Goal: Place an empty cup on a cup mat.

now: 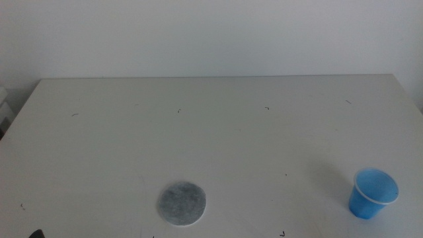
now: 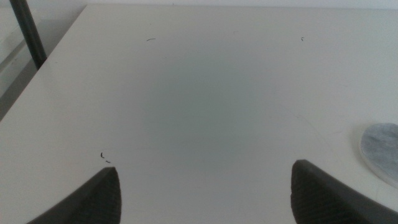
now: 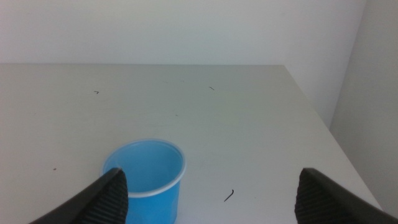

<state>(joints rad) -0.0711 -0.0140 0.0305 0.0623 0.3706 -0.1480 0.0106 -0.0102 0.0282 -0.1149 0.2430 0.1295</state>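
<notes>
The blue cup (image 1: 373,193) stands upright and empty on the white table at the front right. The grey round cup mat (image 1: 182,203) lies flat at the front, left of centre, far from the cup. My right gripper (image 3: 211,193) is open and empty; in its wrist view the cup (image 3: 148,171) stands just ahead of it, close to the left jaw and mostly between the two. My left gripper (image 2: 205,190) is open and empty over bare table, with the edge of the mat (image 2: 382,149) off to one side. Only a dark tip of the left gripper (image 1: 36,233) shows in the middle view.
The white table (image 1: 211,132) carries a few small dark specks. Its right edge (image 3: 317,118) runs close to the cup, with a white wall behind. A dark pole (image 2: 28,31) stands beyond the table's left edge.
</notes>
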